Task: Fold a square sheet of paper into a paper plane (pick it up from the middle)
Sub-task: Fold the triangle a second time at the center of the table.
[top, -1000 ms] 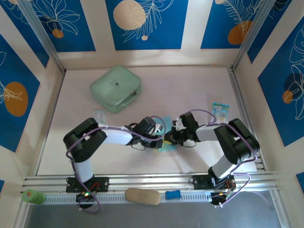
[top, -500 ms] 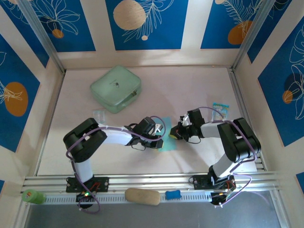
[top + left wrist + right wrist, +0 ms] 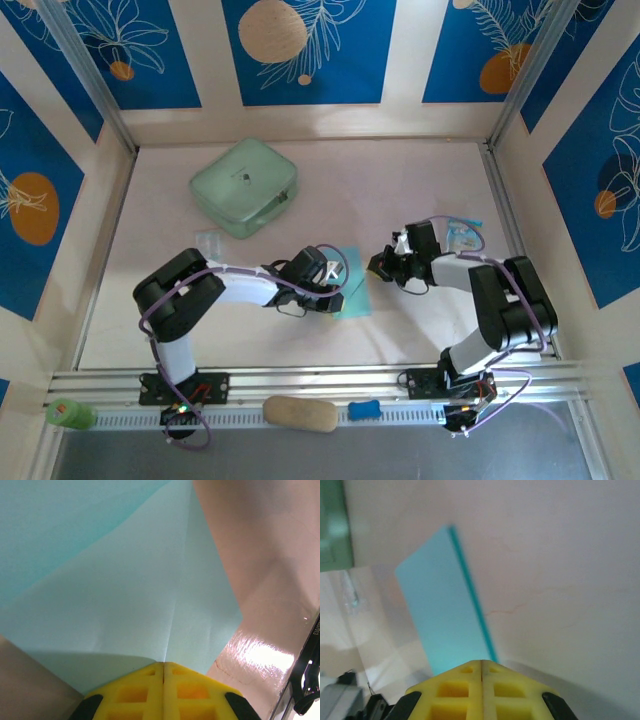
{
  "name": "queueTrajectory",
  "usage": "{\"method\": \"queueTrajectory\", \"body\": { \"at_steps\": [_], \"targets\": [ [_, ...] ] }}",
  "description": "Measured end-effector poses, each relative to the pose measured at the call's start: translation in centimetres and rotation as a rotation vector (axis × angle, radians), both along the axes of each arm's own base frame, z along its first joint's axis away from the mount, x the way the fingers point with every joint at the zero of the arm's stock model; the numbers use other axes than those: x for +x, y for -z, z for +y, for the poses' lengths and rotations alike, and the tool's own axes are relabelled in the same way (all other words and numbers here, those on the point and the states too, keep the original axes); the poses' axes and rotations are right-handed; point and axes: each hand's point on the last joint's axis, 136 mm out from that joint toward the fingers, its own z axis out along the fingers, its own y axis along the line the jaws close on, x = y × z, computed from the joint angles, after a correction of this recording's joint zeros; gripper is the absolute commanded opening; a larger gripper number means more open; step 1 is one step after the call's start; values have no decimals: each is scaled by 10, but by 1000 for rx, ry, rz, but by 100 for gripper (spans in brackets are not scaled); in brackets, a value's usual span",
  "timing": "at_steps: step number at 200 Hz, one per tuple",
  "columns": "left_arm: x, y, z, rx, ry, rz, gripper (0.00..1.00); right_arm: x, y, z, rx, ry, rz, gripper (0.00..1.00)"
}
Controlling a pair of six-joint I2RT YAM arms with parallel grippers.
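Observation:
The square sheet of paper point(image 3: 354, 283) is light cyan-blue and lies folded and creased on the table between the two arms. My left gripper point(image 3: 338, 296) rests on its left part. In the left wrist view the yellow fingers point(image 3: 145, 690) are shut, and the gripper's point(image 3: 163, 664) tips touch the paper point(image 3: 125, 580) at a crease line. My right gripper point(image 3: 376, 265) hovers just right of the paper, apart from it. In the right wrist view the gripper point(image 3: 481, 662) is shut and empty, with the folded sheet point(image 3: 440, 605) ahead of it. A paper plane is out of view.
A mint-green rounded case point(image 3: 245, 186) sits at the back left. A small printed packet point(image 3: 463, 232) lies by the right arm, and a clear wrapper point(image 3: 208, 243) lies just behind the left arm. Walls close in the table on three sides.
My right gripper has drawn away to the right, off the paper, still shut. The left gripper has stayed in place on the sheet.

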Motion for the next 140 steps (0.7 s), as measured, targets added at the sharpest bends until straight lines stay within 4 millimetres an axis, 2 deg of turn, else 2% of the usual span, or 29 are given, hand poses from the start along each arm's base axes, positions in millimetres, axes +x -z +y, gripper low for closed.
{"method": "queueTrajectory", "body": {
  "at_steps": [20, 38, 67, 94, 140],
  "targets": [
    [0, 0, 0, 0, 0, 0, 0, -2, -17, 11, 16, -35, -56, 4],
    [0, 0, 0, 0, 0, 0, 0, -10, -20, 24, 25, -80, -65, 4],
    [0, 0, 0, 0, 0, -1, 0, -26, -3, 35, 8, -128, -14, 2],
    [-1, -1, 1, 3, 0, 2, 0, -35, 25, 28, -34, -120, 59, 0],
    [-5, -5, 8, 41, -5, 26, 1, -33, 25, 29, -25, -128, 47, 0]
  ]
}}
